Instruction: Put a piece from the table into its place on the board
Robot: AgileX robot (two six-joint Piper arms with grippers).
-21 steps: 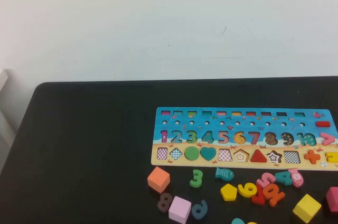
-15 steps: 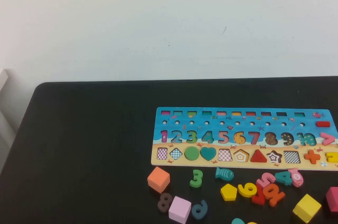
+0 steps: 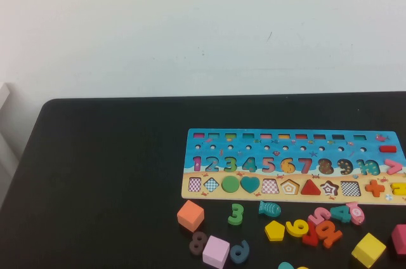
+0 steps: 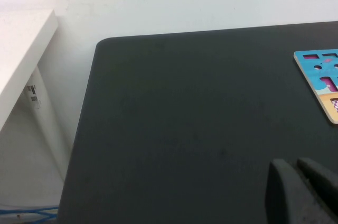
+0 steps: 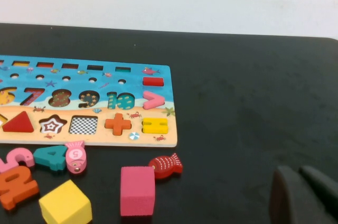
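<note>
Just below the board (image 3: 292, 166), the yellow pentagon piece (image 3: 274, 230) lies untouched on the worktop (image 3: 108, 180), nothing has shifted since a moment ago, and left gripper (image 4: 301, 192) and right gripper (image 5: 303, 195) hover with jaws closed, approach not begun.

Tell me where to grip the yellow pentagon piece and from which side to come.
Come straight down on the piece; it lies flat on the table. Pinch its far and near edges, since the yellow number crowds its right. Left gripper and right gripper sit away.
</note>
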